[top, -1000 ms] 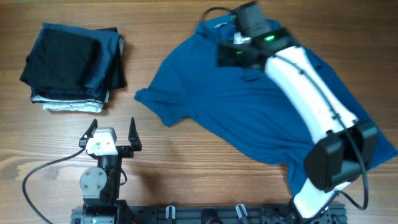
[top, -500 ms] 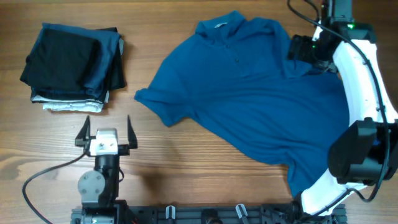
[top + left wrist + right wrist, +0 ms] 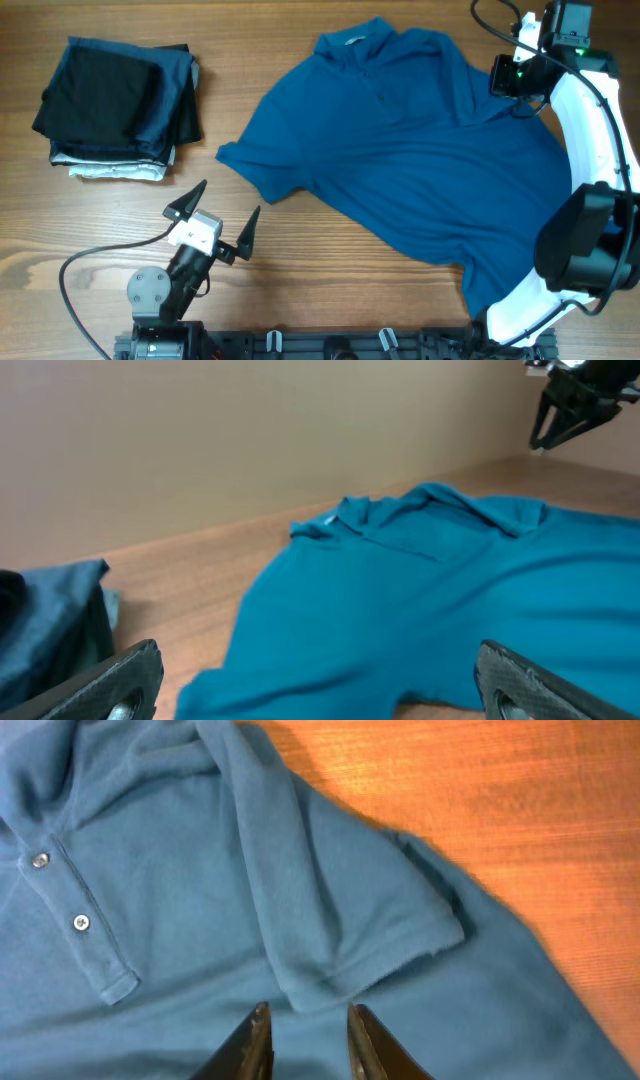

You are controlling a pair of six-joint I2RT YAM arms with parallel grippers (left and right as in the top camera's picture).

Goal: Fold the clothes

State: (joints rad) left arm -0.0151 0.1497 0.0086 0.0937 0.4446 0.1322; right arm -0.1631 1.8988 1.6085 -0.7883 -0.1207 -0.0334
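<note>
The clothes are one blue short-sleeved shirt [image 3: 400, 170] with a collar and buttons, lying spread and crumpled across the middle and right of the table. In the right wrist view the shirt [image 3: 180, 900] shows its button placket, and its sleeve [image 3: 380, 940] lies folded over the body. My right gripper [image 3: 308, 1015] hovers well above that sleeve's hem, jaws narrowed to a small gap with nothing between them. Overhead, this gripper [image 3: 500, 80] is at the shirt's far right shoulder. My left gripper [image 3: 232, 195] stands wide open over bare wood, angled toward the shirt's near left sleeve [image 3: 420, 600].
A stack of folded dark and pale garments [image 3: 115, 105] sits at the far left, and its edge [image 3: 50, 630] shows in the left wrist view. Bare wooden table [image 3: 300, 280] lies in front of the shirt. The right arm's white body [image 3: 600, 150] arches over the shirt's right edge.
My right gripper has moved from the collar to the far right shoulder and its jaws have narrowed. My left gripper has swung to the right, toward the shirt, staying wide open.
</note>
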